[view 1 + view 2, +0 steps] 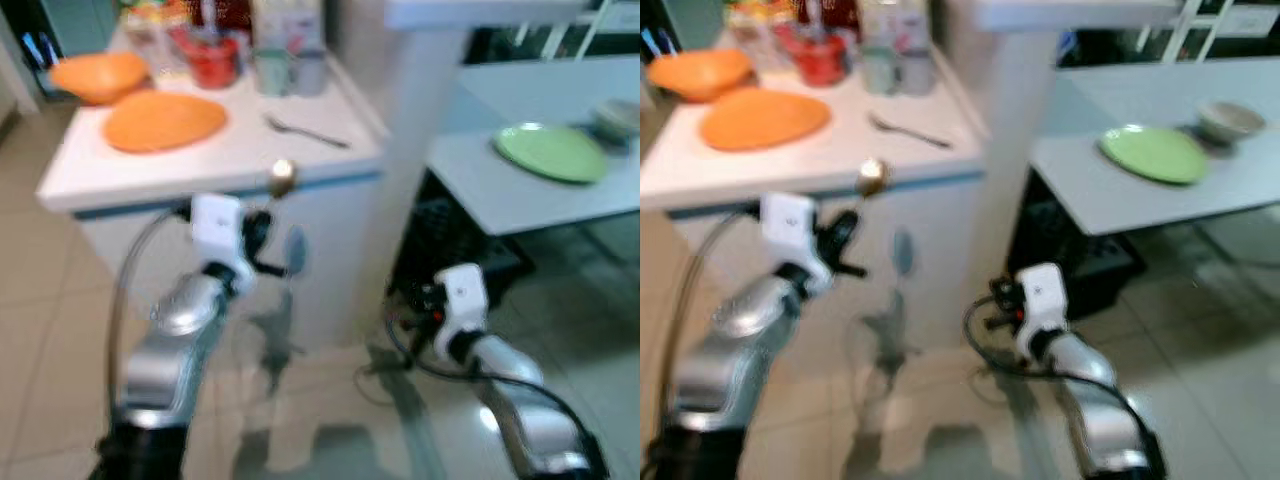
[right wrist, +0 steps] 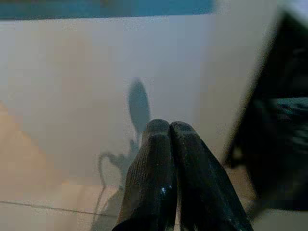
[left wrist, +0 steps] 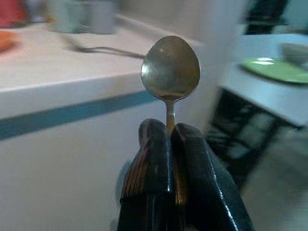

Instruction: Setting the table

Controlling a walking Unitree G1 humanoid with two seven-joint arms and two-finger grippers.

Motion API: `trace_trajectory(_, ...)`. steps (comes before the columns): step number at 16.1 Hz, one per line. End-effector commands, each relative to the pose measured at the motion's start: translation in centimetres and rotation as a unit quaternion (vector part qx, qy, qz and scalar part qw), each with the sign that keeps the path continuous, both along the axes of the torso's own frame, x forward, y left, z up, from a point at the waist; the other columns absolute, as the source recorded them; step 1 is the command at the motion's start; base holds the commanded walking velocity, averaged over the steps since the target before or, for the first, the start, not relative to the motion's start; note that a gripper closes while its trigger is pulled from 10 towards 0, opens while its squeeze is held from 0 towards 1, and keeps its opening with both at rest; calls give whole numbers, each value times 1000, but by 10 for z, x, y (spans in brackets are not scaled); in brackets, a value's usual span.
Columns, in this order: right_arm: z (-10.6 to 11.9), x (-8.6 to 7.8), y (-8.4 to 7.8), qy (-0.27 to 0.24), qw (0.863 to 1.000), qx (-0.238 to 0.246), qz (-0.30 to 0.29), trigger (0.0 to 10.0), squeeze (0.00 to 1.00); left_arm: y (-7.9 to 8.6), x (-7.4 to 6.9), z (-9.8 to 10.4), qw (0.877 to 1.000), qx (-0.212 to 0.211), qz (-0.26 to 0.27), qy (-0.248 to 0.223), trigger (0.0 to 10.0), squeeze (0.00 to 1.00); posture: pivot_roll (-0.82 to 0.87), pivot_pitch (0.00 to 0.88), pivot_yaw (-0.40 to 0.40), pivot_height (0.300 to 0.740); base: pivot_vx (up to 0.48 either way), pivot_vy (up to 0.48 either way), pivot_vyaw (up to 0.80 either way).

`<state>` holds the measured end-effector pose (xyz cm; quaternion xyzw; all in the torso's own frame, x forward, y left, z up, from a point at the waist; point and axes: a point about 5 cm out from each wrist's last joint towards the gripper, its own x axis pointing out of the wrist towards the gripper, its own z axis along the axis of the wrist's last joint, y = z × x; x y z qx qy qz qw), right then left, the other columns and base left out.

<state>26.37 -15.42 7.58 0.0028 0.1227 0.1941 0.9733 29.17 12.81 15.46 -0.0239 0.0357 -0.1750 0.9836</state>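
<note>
While the head views are blurred, the left gripper [image 3: 171, 132] can be read clearly from its wrist view: both black fingers pressed together on the handle of a spoon [image 3: 170, 65], bowl upright above the fingertips. In the left eye view the spoon [image 1: 282, 177] stands in front of the front edge of the white counter [image 1: 240, 150], not resting on it. Judgement: held by the handle, bowl up, so it can be carried and laid down flat beside a place setting.

The right gripper [image 2: 169, 127] has its fingers closed against each other with nothing between them; it hangs low over the floor in front of the counter's side. Judged idle.

On the counter: an orange plate [image 1: 163, 120] toward the left edge, an orange bowl [image 1: 98, 75] at the far left corner, a fork [image 1: 305, 131] near the right edge, a red container [image 1: 213, 58] and cups at the back, too blurred to detail.

Right of the counter, the grey table [image 1: 530, 190] carries a green plate [image 1: 551, 151] near its front edge and a small bowl [image 1: 1228, 120] just beyond it. Judgement: the spoon belongs by the green plate.

In the way: a white pillar [image 1: 425, 90] stands between counter and table, with a dark crate on the floor near its foot.
</note>
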Motion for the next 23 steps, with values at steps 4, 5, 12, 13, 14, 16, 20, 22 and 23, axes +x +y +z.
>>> trace_trajectory(4,2,0,2,-5,1000,2,1,10000,0,6,1,1,1000,10,8,-3,0,0,10,0,7,740,0,-458,0)
trace_trajectory(5,3,0,2,-5,1000,1,1,10000,0,5,1,0,1000,10,8,-2,0,0,9,0,10,740,0,-458,0)
trace_trajectory(12,3,-2,1,-6,1000,0,1,10000,0,4,4,0,1000,22,7,-4,0,0,-1,0,13,740,44,-434,0)
trace_trajectory(13,3,-2,1,-6,1000,0,1,10000,0,3,4,-1,1000,25,7,-3,0,0,-1,0,13,740,307,-364,0)
trace_trajectory(14,2,-3,0,-5,1000,-1,1,10000,0,3,4,-1,1000,29,6,-4,0,0,-3,0,14,740,375,-296,0)
trace_trajectory(16,2,-4,1,-5,1000,1,0,10000,0,3,5,-2,999,32,6,-2,0,0,-3,0,17,740,377,-292,0)
trace_trajectory(20,1,-6,2,-4,1000,2,2,10000,0,1,5,-1,999,36,5,-7,0,0,-6,0,21,740,410,-145,0)
trace_trajectory(22,1,-5,2,-5,1000,2,1,10000,0,0,6,-2,999,35,4,-7,0,0,-12,0,23,740,461,0,0)
trace_trajectory(23,2,-5,2,-6,1000,1,2,10000,0,-1,7,-1,999,37,3,-10,0,0,-13,0,23,740,465,0,0)
